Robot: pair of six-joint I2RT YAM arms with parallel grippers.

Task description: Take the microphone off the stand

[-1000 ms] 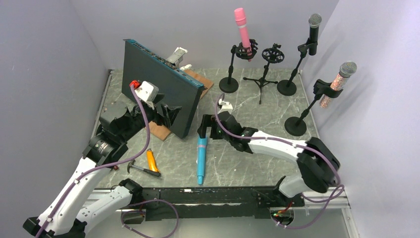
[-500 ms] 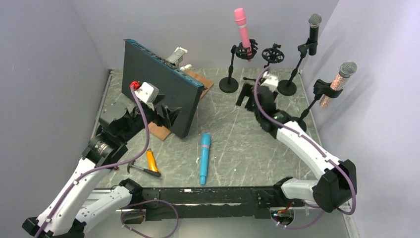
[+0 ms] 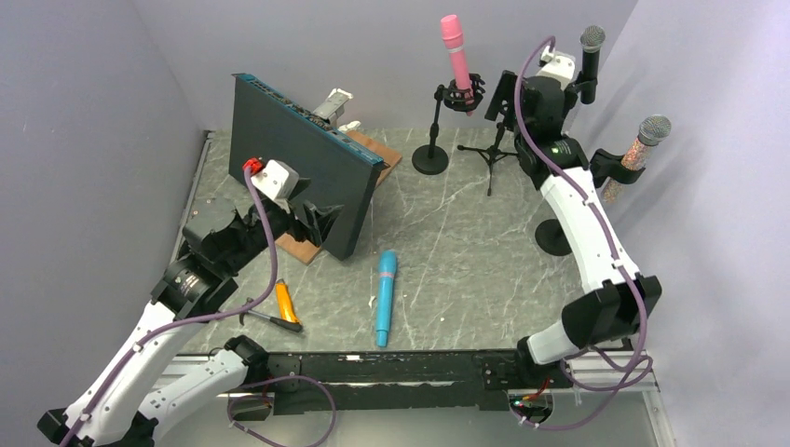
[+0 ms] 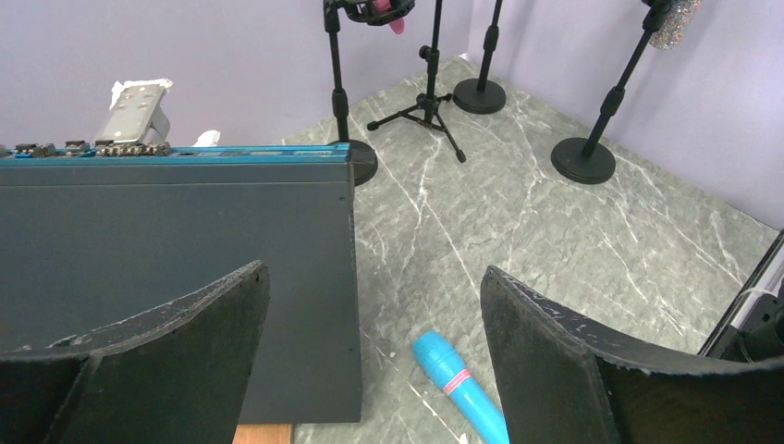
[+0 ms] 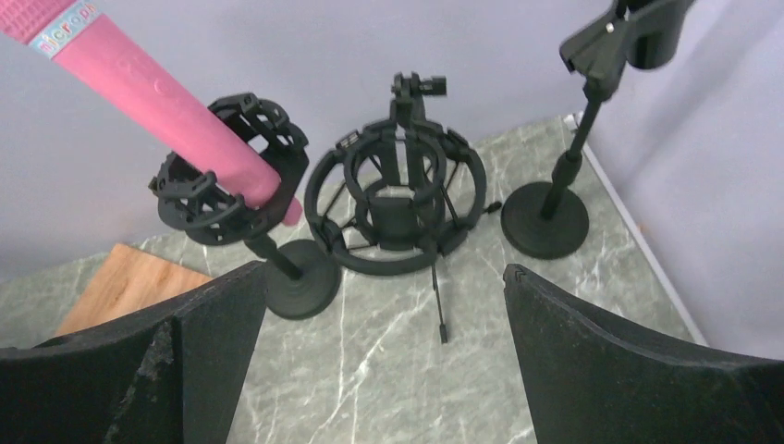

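Right gripper [image 3: 508, 96] is no longer down at the table. A second ago it sat on the blue microphone [image 3: 383, 298]. Half a second ago it had let go and was mid-table. Now you've got it raised at the back row, between the pink microphone [image 3: 456, 51] and the black microphone [image 3: 591, 60].

Right wrist view: jaws spread wide, nothing between them. The empty shock mount [image 5: 398, 199] on its tripod [image 3: 494, 154] sits dead ahead, with the pink microphone [image 5: 157, 83] clipped in its own mount to the left.

The blue microphone hasn't moved since release. It lies flat on the table [image 3: 447, 242], off any stand, head toward the back, well apart from all the stand bases. It also shows at the bottom of the left wrist view [image 4: 459, 387].

Left gripper [image 3: 312, 216] is unchanged across all three frames: parked by the dark panel [image 3: 298, 163], jaws apart, holding nothing.

The pink, black and glitter microphone [image 3: 633, 154] are all seated in their stands, same as before.
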